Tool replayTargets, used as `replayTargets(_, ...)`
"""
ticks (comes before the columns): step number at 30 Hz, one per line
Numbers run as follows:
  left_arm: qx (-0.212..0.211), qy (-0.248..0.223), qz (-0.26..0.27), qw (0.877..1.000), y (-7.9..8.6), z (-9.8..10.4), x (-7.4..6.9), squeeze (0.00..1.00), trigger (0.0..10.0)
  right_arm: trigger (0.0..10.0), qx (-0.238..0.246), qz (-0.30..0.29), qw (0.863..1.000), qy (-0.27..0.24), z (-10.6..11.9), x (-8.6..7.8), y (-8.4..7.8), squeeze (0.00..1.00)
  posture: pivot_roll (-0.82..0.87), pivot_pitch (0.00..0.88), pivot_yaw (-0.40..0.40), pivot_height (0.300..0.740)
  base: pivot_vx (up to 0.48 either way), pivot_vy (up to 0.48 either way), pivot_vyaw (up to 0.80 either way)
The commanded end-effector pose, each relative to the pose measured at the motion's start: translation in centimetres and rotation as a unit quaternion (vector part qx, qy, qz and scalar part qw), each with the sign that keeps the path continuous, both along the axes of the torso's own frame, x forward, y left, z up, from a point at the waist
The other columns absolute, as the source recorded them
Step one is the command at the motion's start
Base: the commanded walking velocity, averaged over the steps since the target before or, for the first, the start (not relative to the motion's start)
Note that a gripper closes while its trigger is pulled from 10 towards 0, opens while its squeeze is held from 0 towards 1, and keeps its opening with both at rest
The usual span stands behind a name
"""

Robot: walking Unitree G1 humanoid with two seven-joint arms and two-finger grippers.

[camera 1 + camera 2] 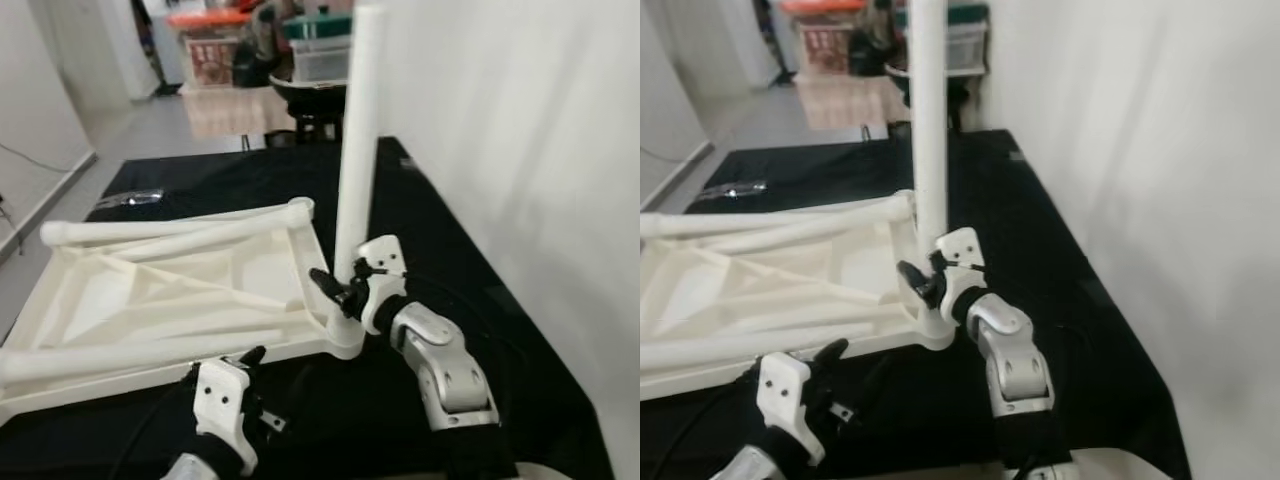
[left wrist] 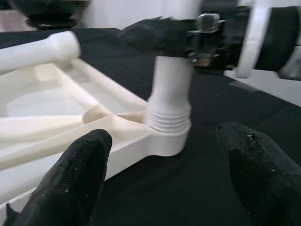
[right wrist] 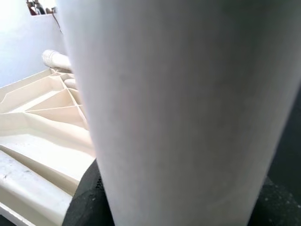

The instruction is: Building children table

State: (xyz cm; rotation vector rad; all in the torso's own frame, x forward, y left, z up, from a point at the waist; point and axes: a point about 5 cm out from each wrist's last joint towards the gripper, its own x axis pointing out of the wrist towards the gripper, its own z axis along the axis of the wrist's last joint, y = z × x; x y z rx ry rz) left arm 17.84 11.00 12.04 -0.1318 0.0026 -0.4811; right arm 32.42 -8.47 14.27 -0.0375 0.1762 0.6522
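on the black mat (image 1: 430, 230) | we see right end effector (image 1: 338, 287) pinching upright leg (image 1: 358, 140) in tabletop (image 1: 150, 290) corner socket | left end effector (image 2: 160, 183) spread nearby

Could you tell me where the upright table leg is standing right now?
The upright leg stands in the near right corner socket of the upside-down tabletop on the black mat, with the right gripper closed around its lower end.

Black cloth (image 1: 440, 250) spread wide over a table. White wall (image 1: 520, 140) close along the right. Grey floor (image 1: 150, 135) at far left. Small clear plastic bag (image 1: 132, 198) lying at the cloth's far left edge. Stacked storage bins (image 1: 318, 45) and a red-lidded crate (image 1: 208, 40) far back, blurred.
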Motion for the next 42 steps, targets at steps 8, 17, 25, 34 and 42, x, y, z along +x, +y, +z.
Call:
replayTargets(8,0.018,0.014,0.000,1.000,0.2,-1.0,0.3,0.00,10.0,10.0,0.057,0.136,0.988,0.041,-0.2,1.7,-0.6,0.00,0.02,0.000,0.015,0.740,0.000,0.000,0.00)
replayTargets(17,0.018,0.015,-0.014,1.000,-0.1,-1.2,0.5,0.00,10.0,10.0,0.051,0.273,0.961,0.007,2.5,3.2,-1.0,0.00,0.04,0.000,-0.002,0.740,0.000,0.000,0.00)
replayTargets(25,0.037,0.010,-0.038,0.999,-0.3,-1.3,0.9,0.00,10.0,0.7,0.072,0.353,0.932,0.031,2.7,3.3,-0.7,0.00,0.07,0.000,-0.017,0.740,0.000,0.000,0.00)
replayTargets(34,0.015,0.003,-0.044,0.999,0.0,-1.3,1.4,0.00,10.0,0.0,0.036,0.262,0.963,0.052,-1.1,2.8,-2.8,0.00,0.04,0.000,-0.011,0.740,0.000,0.000,0.00)
replayTargets(42,0.004,-0.003,-0.052,0.999,0.3,-1.2,1.3,0.00,10.0,0.0,0.023,-0.106,0.989,0.101,-4.6,-0.7,-1.6,0.00,-0.01,0.000,0.027,0.740,0.000,0.000,0.00)
